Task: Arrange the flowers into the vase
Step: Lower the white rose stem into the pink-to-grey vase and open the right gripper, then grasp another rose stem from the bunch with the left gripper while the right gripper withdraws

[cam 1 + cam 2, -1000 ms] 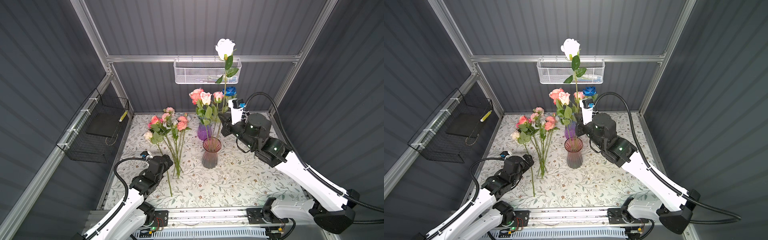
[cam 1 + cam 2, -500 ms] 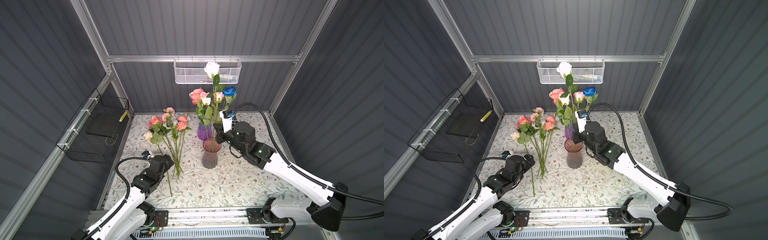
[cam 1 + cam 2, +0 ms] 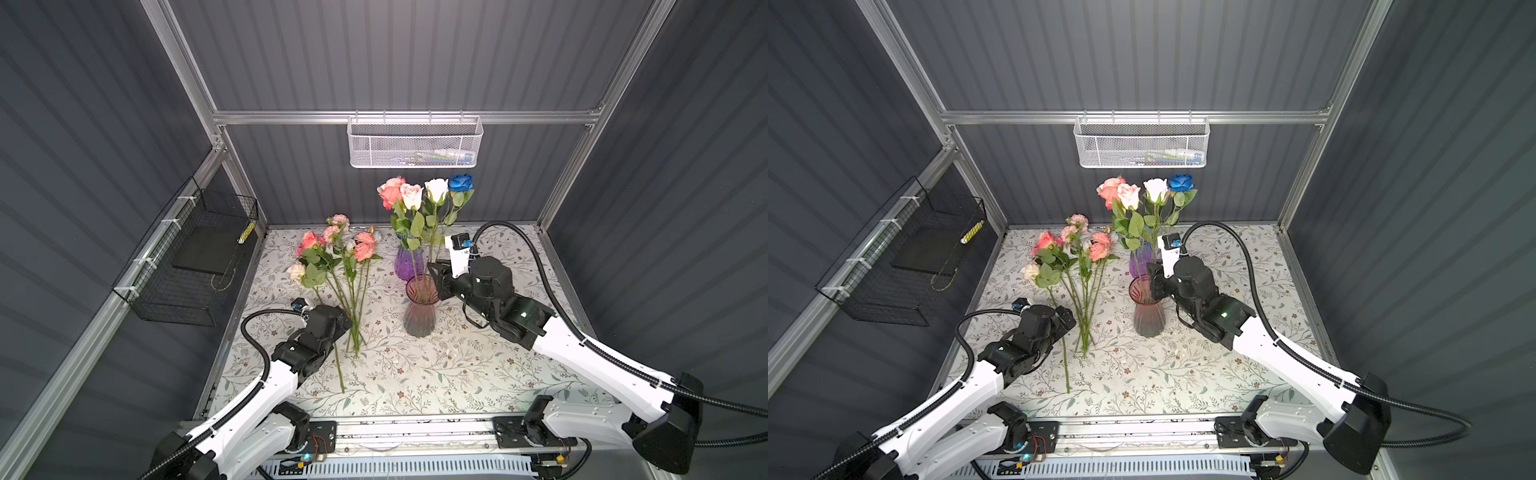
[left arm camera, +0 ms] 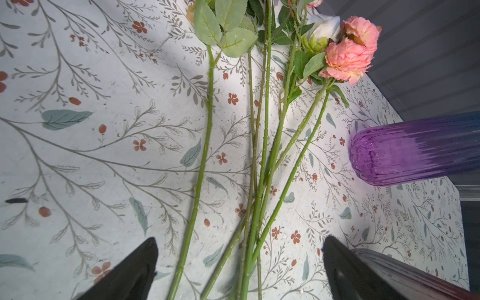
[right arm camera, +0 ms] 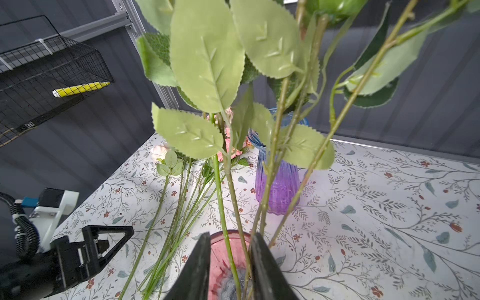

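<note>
The left arm (image 3: 274, 386) extends forward and low. The left gripper (image 4: 241, 239) points ahead and downward, jaws spread wide. The right arm (image 3: 602, 361) reaches forward and inward, wrist raised. The right gripper (image 5: 231, 236) points toward the middle, jaws narrowly parted.

Soft overhead light washes the floral table (image 3: 415, 374), brightest toward six o'clock in both top views, while close leaves (image 5: 207, 57) blur in the right wrist view.

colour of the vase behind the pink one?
The rear vase is purple, blue toward the neck; clearest in the right wrist view.
</note>
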`<state>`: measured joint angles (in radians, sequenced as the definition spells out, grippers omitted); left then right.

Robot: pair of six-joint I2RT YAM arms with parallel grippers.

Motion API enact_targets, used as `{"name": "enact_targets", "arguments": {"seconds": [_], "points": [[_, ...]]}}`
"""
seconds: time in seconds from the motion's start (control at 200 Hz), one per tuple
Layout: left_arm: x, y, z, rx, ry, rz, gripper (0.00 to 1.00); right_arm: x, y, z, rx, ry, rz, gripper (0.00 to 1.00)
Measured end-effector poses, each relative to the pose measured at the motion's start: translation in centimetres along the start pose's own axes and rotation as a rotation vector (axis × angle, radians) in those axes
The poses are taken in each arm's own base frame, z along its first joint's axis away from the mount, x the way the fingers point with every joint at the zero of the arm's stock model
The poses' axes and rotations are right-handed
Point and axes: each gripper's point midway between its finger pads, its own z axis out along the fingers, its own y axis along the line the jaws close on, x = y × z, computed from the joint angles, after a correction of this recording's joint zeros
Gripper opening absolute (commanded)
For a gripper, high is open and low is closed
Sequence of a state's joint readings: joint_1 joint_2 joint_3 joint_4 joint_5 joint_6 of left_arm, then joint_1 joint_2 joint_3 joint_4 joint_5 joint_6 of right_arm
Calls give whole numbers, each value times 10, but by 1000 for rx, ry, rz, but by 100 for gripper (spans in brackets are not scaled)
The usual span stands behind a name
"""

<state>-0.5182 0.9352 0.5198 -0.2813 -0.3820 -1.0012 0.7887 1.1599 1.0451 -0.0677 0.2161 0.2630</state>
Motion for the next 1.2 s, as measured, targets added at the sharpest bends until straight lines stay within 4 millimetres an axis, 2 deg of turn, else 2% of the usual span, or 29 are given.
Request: {"name": "enact_targets", "arguments": {"seconds": [0.245,0.37,0.465,0.62,0.69,0.78,0.93,1.086,1.151,1.201], "points": [[-23,-26,-4,23,-45,62,99,-9,3,-33,-33,-41,16,34],[-40,-42,-5,11,-76,134,97,-9,-10,-51,9,-83,21,36],[-52,-54,-3,-14,-89,195,90,10,-31,-59,76,-92,35,36],[-69,-65,5,-51,-98,277,66,63,-69,-62,179,-25,89,37],[-74,-63,16,-84,-84,296,59,78,-81,-64,211,-5,116,37],[-76,-55,35,-135,-49,317,52,81,-87,-66,229,-3,143,37],[-70,-39,69,-222,33,336,53,78,-88,-65,219,-22,173,38],[-67,-20,89,-314,88,343,53,85,-85,-61,199,-11,191,38],[-65,-11,97,-350,109,344,46,89,-86,-59,195,-2,196,39],[-63,-3,103,-376,129,345,45,93,-86,-58,193,6,197,39]]}}
